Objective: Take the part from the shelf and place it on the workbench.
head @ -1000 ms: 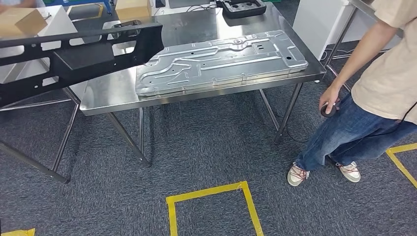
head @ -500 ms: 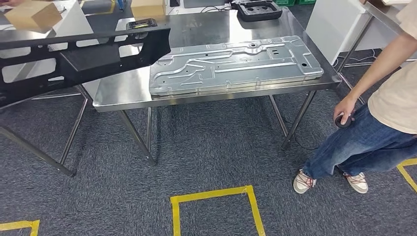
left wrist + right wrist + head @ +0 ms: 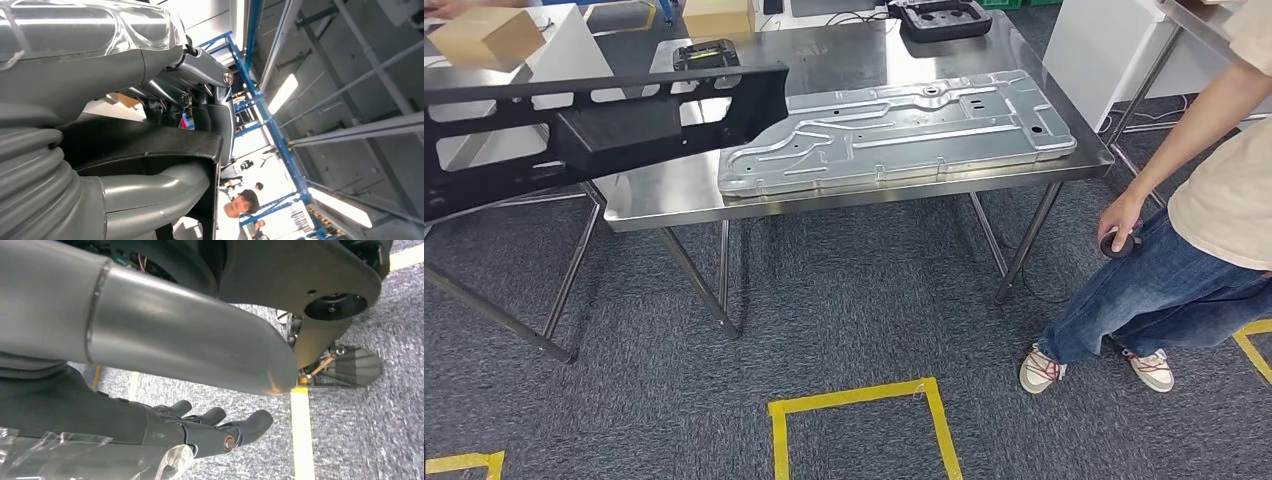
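Left hand point(image 3: 165, 150) clamps the long black part point(image 3: 594, 125) at one end, its free end hanging over the workbench point(image 3: 674, 190) corner just beside the stamped metal panel point(image 3: 894, 125), right hand point(image 3: 210, 427) slack and empty; risk: one-handed cantilever sags, clips the panel.

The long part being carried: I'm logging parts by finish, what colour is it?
Black, seen best in the head view: the long part, gripped by the left hand.
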`<state>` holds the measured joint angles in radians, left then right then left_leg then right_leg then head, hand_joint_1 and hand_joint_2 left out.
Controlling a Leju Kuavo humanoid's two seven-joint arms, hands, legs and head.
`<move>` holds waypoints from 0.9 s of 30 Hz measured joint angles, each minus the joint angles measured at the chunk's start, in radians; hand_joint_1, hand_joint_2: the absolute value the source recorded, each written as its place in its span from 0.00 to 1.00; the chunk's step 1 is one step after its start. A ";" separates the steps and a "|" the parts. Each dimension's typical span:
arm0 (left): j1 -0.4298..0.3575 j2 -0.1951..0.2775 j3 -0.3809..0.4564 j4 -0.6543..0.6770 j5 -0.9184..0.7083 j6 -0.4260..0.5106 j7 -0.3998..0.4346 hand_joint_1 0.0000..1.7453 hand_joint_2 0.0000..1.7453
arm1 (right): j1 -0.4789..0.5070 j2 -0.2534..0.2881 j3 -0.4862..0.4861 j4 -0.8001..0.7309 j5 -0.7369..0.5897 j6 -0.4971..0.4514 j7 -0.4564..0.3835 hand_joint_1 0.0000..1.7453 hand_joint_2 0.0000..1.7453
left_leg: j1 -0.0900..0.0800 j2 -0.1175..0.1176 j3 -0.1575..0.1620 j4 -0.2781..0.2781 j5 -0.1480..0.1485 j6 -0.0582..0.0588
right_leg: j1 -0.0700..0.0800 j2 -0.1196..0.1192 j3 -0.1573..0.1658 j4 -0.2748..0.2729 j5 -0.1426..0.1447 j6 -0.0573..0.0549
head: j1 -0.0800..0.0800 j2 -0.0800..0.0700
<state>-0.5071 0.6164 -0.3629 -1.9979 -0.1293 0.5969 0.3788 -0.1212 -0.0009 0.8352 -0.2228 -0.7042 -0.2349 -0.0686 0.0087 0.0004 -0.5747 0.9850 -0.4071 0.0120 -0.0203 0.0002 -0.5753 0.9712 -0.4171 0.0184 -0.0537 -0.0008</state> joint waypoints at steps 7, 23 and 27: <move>-0.010 -0.001 -0.001 0.000 0.012 -0.009 -0.003 1.00 1.00 | -0.002 -0.001 0.008 0.000 0.000 0.001 0.001 0.00 0.00 | -0.004 -0.004 0.027 -0.052 0.016 0.037 | 0.001 0.000 -0.036 0.094 -0.063 0.031 | 0.001 0.000; -0.011 0.002 -0.003 0.000 0.032 -0.019 -0.014 1.00 1.00 | -0.002 0.000 0.010 0.000 -0.005 0.001 0.001 0.00 0.00 | -0.004 -0.008 -0.052 0.133 -0.088 -0.005 | 0.002 0.002 0.010 -0.006 -0.008 -0.009 | 0.000 0.000; -0.008 0.002 -0.003 0.000 0.036 -0.021 -0.018 1.00 1.00 | -0.002 0.000 0.010 0.000 -0.005 0.002 0.001 0.00 0.00 | 0.003 -0.007 -0.129 0.246 -0.090 -0.013 | 0.002 0.002 0.019 -0.006 -0.017 -0.009 | 0.000 0.000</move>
<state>-0.5146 0.6184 -0.3655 -1.9978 -0.0933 0.5764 0.3612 -0.1234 -0.0006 0.8450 -0.2224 -0.7094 -0.2333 -0.0675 0.0121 -0.0066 -0.7033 1.2306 -0.4976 -0.0008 -0.0187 0.0021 -0.5562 0.9657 -0.4338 0.0090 -0.0537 -0.0008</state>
